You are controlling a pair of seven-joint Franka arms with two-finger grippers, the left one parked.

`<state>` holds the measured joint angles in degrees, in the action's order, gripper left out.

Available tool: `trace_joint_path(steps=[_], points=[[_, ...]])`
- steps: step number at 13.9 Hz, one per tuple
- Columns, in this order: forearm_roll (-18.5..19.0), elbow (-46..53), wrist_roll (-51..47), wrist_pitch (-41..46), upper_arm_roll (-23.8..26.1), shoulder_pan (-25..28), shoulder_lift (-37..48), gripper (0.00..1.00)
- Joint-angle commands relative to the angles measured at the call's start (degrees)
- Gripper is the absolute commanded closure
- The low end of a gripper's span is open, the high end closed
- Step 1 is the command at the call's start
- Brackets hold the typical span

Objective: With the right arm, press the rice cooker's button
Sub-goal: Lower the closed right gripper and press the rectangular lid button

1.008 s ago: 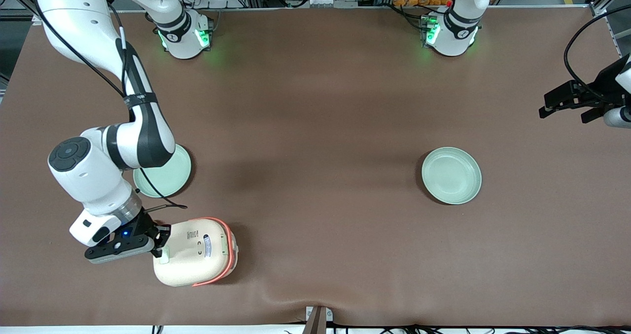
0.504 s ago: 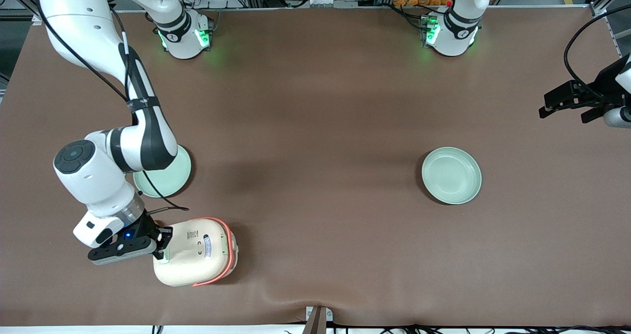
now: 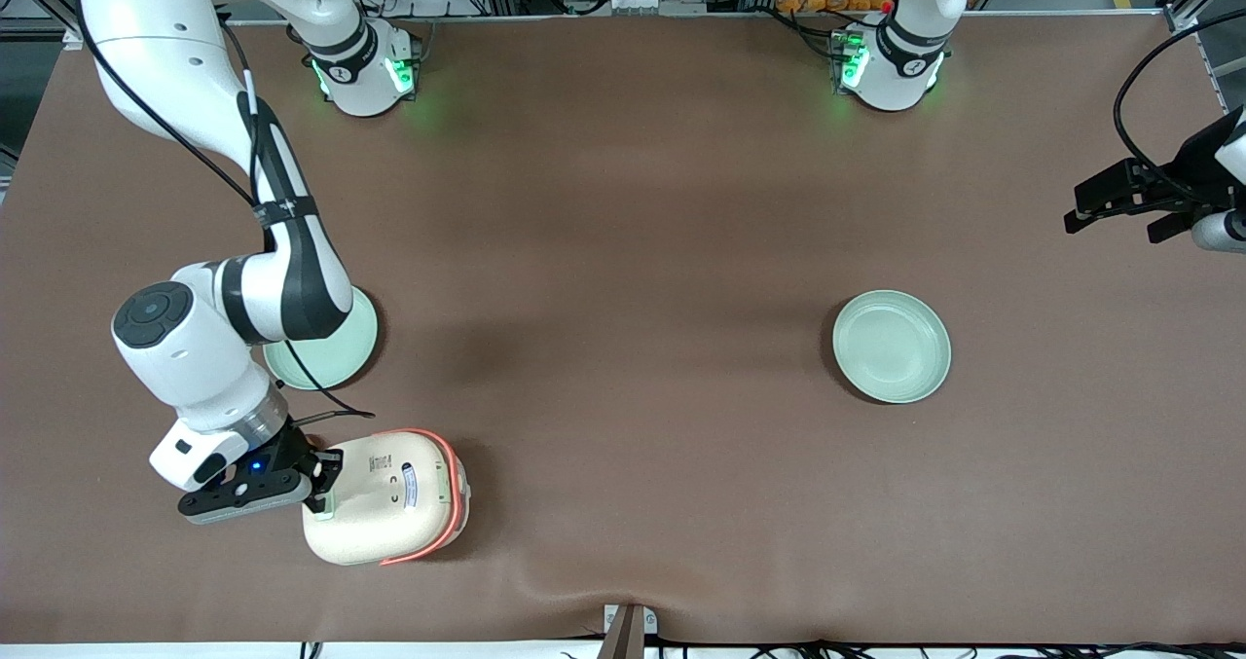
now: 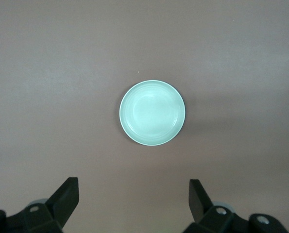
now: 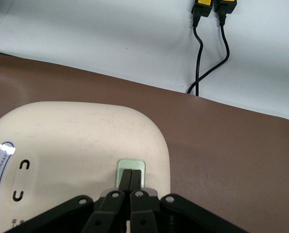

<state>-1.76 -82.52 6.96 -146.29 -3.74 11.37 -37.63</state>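
Rice cooker (image 3: 384,496) sits on the brown counter (image 3: 633,250) toward the working arm's end, near the front camera, with a pale green plate (image 3: 326,347) farther from that camera. The right arm (image 3: 195,347) has its pincer (image 5: 130,178) at the cooker's edge, fingers pressed together with no gap, their tips resting on the button (image 5: 130,171), a small pale green pad at the lid's rim.

The pad lies close to the rounded edge, so a push that is off-centre could slide the tips off it. A slanted push could also shove the light cooker along the counter instead of sinking the button.

Compared with a second ago, the wrist and elbow have shifted slightly toward the cooker, while the cooker has not moved. A second plate (image 3: 891,346) lies toward the parked arm's end.
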Motion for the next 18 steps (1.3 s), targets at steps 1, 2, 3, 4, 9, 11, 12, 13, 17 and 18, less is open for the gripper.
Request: trace_joint_path(steps=[1, 2, 3, 4, 9, 11, 12, 13, 17, 18], points=[[-0.17, 0.70, 0.42, -1.98, 0.23, -0.38, -1.22, 1.00], [-0.17, 0.69, 0.34, -1.98, 0.23, -0.38, -1.39, 1.00], [-0.17, 0.61, 0.33, -1.98, 0.23, -0.38, -1.57, 1.00], [-0.17, 0.61, 0.33, -1.98, 0.23, -0.38, -1.74, 1.00], [-0.34, 0.35, 0.42, -5.49, 0.23, -0.38, -2.54, 1.00], [-0.34, 0.34, 0.42, -5.50, 0.23, -0.38, -2.62, 1.00], [-0.34, 0.34, 0.42, -5.50, 0.23, -0.38, -2.62, 1.00], [-0.26, 0.43, 0.34, -5.41, 0.23, -0.29, -2.54, 1.00], [-0.61, 0.96, 0.25, -4.53, 0.23, 0.06, -1.49, 1.00], [-0.61, 1.13, 0.25, -3.31, 0.23, 0.06, -1.39, 1.00]])
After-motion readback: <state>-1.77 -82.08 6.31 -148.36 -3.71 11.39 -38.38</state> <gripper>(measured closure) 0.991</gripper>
